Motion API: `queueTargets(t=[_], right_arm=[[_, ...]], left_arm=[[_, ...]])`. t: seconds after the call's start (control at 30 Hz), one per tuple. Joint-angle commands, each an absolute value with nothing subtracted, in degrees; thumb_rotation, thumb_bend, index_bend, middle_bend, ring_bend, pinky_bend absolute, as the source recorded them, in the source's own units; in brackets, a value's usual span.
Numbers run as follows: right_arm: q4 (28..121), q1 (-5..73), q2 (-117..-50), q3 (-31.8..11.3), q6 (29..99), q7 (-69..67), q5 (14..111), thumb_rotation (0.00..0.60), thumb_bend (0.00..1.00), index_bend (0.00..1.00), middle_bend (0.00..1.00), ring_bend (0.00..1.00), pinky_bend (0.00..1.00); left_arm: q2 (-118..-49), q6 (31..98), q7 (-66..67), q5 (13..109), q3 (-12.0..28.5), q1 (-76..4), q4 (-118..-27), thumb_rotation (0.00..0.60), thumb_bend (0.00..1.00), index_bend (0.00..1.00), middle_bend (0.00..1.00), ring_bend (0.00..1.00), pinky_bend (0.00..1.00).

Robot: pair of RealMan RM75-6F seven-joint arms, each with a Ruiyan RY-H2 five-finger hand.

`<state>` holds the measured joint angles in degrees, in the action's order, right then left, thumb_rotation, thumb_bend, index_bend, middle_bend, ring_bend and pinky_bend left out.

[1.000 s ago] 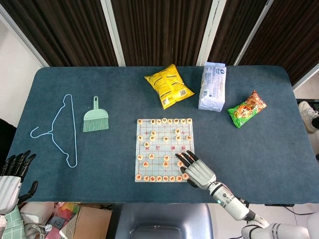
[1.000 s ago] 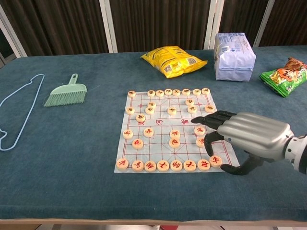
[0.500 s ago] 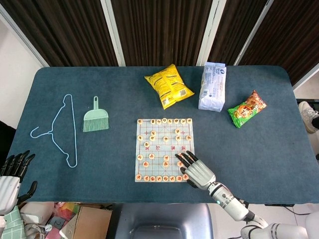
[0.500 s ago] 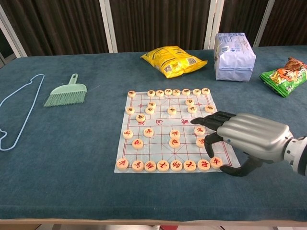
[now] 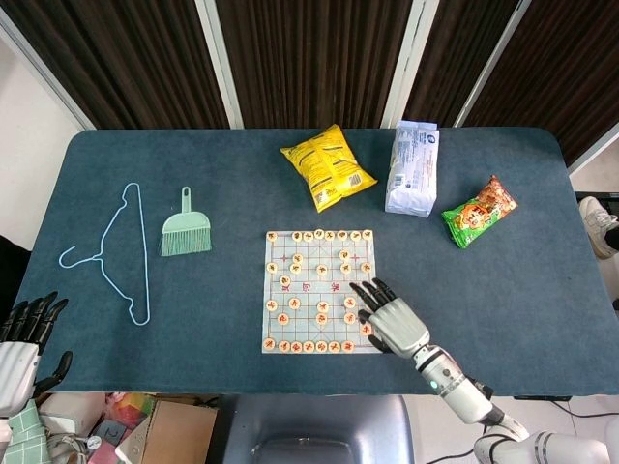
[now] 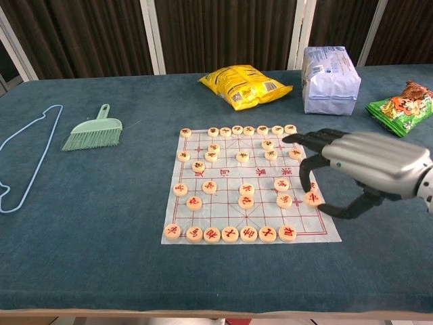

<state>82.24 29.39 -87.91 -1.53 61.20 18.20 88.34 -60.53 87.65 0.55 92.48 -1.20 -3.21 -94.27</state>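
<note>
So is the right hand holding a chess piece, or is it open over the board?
Holding a piece. The right hand hangs over the board's right edge, a piece pinched between its thumb and fingers, lifted off the board.

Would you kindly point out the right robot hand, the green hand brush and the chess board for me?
right robot hand (image 6: 375,161), chest view, on the silver back of the hand.
green hand brush (image 5: 185,236), head view, on the bristle head.
chess board (image 6: 223,173), chest view, on a bare patch mid-board.
</note>
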Motion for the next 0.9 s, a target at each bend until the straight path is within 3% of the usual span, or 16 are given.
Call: queueTargets(t=[0.03,0.43,0.9], right_arm=[[82.3,29.8,-86.8,-3.7,62.0,16.7,86.8,0.600,0.48,0.66,0.07,0.00,0.00],[71.1,37.2,-89.8,-15.2,54.5,12.7,73.3,0.600,0.48,0.68,0.10,0.00,0.00],[54.2,46.5,-98.8,-17.9,43.5,11.5,65.1,0.600,0.48,0.68,0.11,0.00,0.00]], left_arm=[[-60.6,87.6,0.8,92.6,-1.2,-3.2,-94.3,0.600,0.42,0.00,0.00,0.00,0.07],[-60.9,87.1,1.9,91.8,-1.0,-3.4,-94.3,0.600,0.42,0.00,0.00,0.00,0.07],[-61.2,86.1,2.8,89.9,-0.2,-3.7,-94.2,0.600,0.42,0.00,0.00,0.00,0.07]])
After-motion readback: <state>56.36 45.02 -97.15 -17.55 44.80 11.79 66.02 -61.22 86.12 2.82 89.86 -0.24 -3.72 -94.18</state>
